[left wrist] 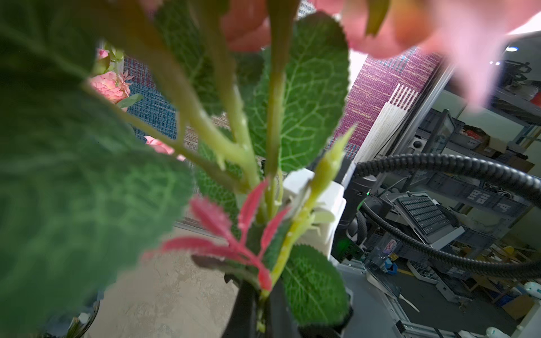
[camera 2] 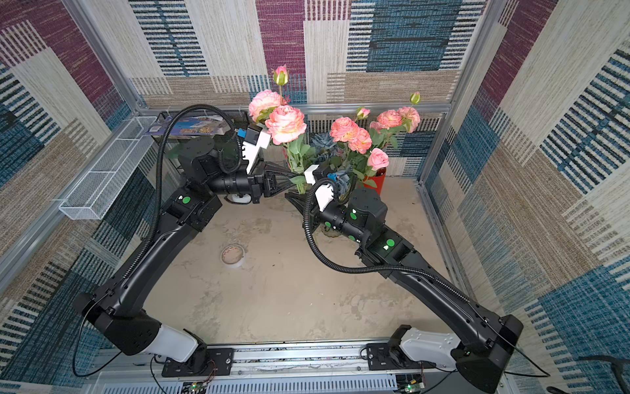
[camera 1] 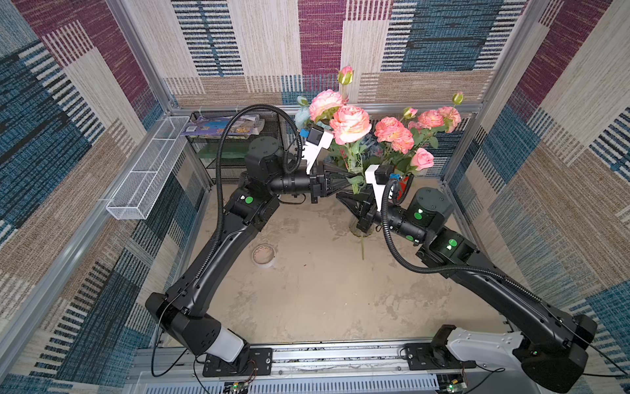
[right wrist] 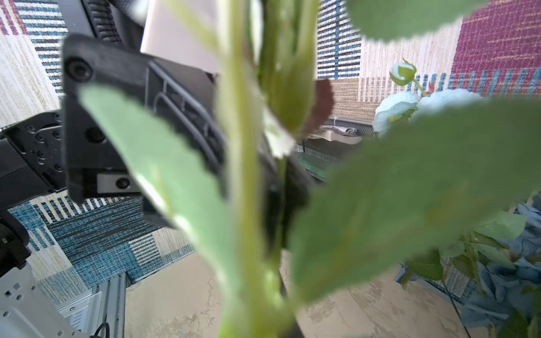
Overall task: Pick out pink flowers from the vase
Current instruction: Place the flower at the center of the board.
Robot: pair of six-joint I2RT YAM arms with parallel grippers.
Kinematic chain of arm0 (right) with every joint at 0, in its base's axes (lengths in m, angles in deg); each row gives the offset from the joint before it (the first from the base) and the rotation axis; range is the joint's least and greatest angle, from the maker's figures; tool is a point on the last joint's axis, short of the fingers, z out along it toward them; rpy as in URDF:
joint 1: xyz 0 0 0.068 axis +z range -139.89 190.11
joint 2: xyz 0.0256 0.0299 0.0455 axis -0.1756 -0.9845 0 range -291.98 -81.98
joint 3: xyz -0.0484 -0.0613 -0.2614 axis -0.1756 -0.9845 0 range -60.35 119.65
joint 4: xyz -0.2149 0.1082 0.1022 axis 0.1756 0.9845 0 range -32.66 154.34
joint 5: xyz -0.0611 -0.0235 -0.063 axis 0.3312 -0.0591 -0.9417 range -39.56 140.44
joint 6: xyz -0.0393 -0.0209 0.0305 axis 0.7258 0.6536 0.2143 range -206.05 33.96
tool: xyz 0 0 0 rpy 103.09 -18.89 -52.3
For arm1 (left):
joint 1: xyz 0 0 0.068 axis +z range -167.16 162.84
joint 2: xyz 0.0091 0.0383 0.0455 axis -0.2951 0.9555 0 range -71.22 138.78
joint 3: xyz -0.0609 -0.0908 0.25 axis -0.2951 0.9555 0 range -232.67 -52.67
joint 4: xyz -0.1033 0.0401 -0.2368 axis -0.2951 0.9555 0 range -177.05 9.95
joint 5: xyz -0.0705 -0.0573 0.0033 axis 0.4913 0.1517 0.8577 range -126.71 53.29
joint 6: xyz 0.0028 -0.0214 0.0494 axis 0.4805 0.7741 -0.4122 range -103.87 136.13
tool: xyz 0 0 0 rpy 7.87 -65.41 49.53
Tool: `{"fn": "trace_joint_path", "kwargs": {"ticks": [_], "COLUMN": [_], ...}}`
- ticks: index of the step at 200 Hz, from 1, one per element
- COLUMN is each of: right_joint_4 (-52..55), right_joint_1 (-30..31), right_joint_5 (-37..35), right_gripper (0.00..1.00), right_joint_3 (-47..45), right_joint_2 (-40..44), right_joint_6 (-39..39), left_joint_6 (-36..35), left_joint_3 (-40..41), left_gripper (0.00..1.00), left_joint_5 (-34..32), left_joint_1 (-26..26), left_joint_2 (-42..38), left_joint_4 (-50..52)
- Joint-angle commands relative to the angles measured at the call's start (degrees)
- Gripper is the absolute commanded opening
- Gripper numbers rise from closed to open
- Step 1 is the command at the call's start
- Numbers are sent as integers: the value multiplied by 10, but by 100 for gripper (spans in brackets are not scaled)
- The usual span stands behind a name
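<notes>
A bunch of pink flowers (camera 1: 351,124) (camera 2: 285,123) stands raised at the back middle, its green stems (left wrist: 275,117) (right wrist: 246,204) running down between both grippers. My left gripper (camera 1: 349,178) (camera 2: 294,175) (left wrist: 262,316) is shut on a yellow-green stem with red leaflets. Just below it, my right gripper (camera 1: 341,195) (camera 2: 288,196) is shut on the same stems; leaves hide its jaws in the right wrist view. The clear glass vase (camera 1: 361,232) (camera 2: 329,233) stands under the right gripper, mostly hidden by it. A stem end (camera 1: 362,249) shows in front of the vase.
More pink flowers (camera 1: 395,133) and dusty-blue roses (camera 2: 324,141) rise by a red cup (camera 1: 405,180) at the back right. A tape roll (camera 1: 263,254) lies mid-table. A white wire basket (camera 1: 150,170) hangs on the left wall, beside a black mesh shelf (camera 1: 221,128).
</notes>
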Motion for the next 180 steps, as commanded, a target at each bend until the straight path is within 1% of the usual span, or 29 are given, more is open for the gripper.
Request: {"fn": "trace_joint_path", "kwargs": {"ticks": [1,7,16,23,34,40,47,62,104,108,117,127,137,151,167,180], "right_joint_4": [-8,-5,-2,1,6,11,16,26,70,75,86,106,107,76,29,32], "right_joint_1": [0,0,0,0,0,0,0,0,-1,-1,-1,0,0,0,-3,-12], "right_joint_5": [-12,-19,-31,-43,-59,-66,-74,-91,-113,-116,-132,-163,-184,-218,-244,-251], "right_gripper": [0,0,0,0,0,0,0,0,0,0,0,0,0,0,0,0], "right_joint_3": [-2,-5,-7,-8,-11,-13,-15,-26,-77,-83,-94,-103,-118,-155,-200,-214], "right_joint_2": [1,2,2,3,5,7,10,17,35,37,43,57,83,139,203,239], "right_joint_6": [6,6,6,5,5,5,4,3,-5,-8,-18,-42,-48,-49,-34,-37], "left_joint_6": [-33,-37,-42,-48,-59,-65,-74,-96,-133,-133,-134,-135,-139,-143,-139,-138], "left_joint_3": [-6,-7,-8,-11,-11,-9,-7,0,38,38,38,40,44,50,54,55], "left_gripper": [9,23,49,66,80,90,95,98,99,99,99,99,99,99,99,99], "left_joint_5": [-8,-14,-25,-40,-64,-82,-103,-146,-251,-279,-303,-319,-332,-343,-346,-346], "left_joint_1": [-1,-1,0,0,1,2,5,11,41,43,51,59,62,64,66,66], "left_joint_2": [3,3,5,4,1,-3,-8,-21,-61,-64,-66,-69,-71,-73,-72,-69], "left_joint_4": [41,45,52,58,70,75,81,93,98,102,108,111,111,106,99,99]}}
